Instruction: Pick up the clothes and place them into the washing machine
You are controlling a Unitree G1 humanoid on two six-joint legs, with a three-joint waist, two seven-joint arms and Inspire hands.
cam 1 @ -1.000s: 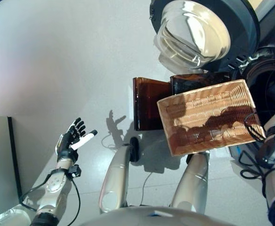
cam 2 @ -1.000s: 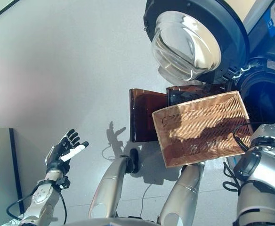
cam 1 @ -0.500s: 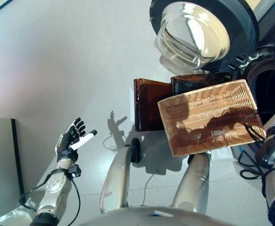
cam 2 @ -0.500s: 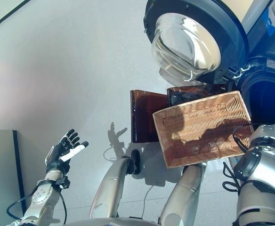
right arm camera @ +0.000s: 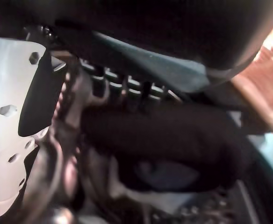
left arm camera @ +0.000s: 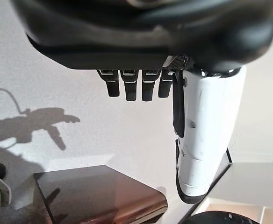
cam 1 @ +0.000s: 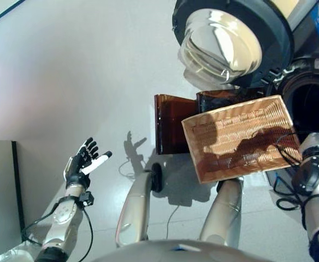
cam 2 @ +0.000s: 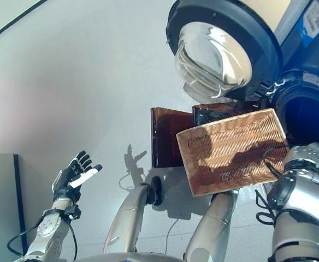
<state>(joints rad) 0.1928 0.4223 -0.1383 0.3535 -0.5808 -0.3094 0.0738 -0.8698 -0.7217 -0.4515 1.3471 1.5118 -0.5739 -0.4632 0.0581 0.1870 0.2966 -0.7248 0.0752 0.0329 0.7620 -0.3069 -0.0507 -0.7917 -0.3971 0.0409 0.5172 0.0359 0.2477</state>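
Bare floor [cam 1: 66,65] lies open around the left hand [cam 1: 83,161]; the wicker basket [cam 1: 238,136], brown bin [cam 1: 173,123] and swung-out door [cam 1: 233,35] crowd the washing machine's drum opening [cam 1: 312,106].

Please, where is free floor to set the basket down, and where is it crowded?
Free: the wide grey floor beyond the left hand, left of the brown box. Crowded: the right side, where the wicker basket, the open washer door and the drum opening stand close together.
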